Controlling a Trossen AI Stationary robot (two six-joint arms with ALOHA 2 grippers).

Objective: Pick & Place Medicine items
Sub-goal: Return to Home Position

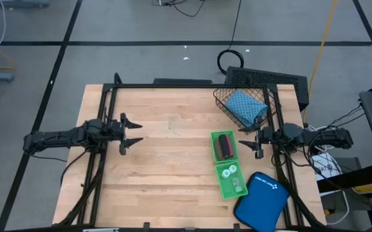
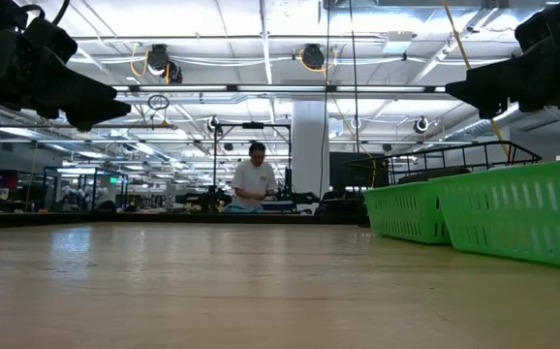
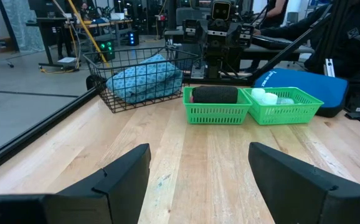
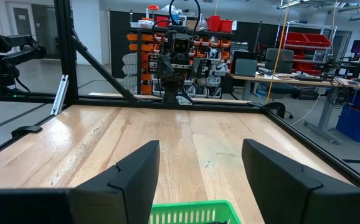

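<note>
Caution: left gripper [image 1: 136, 131] and right gripper [image 1: 245, 139] are hanging open, empty. Rolls [image 1: 223, 146] and white bottles [image 1: 230, 171] are lying in separate green baskets [image 1: 213, 151]; a low right-arm move is risking clipping a rim.

A pale wooden plank surface [image 1: 167, 161] with a black frame around its edge, seen from above, bare over its left and middle. Four things lie on it, all along the right side. A black wire basket [image 1: 221, 103] sits at the top right corner, with a green basket [image 1: 212, 147] below it. A second green basket [image 1: 219, 183] is set end to end with the first, and a smooth blue case [image 1: 261, 202] lies at the bottom right corner.
</note>
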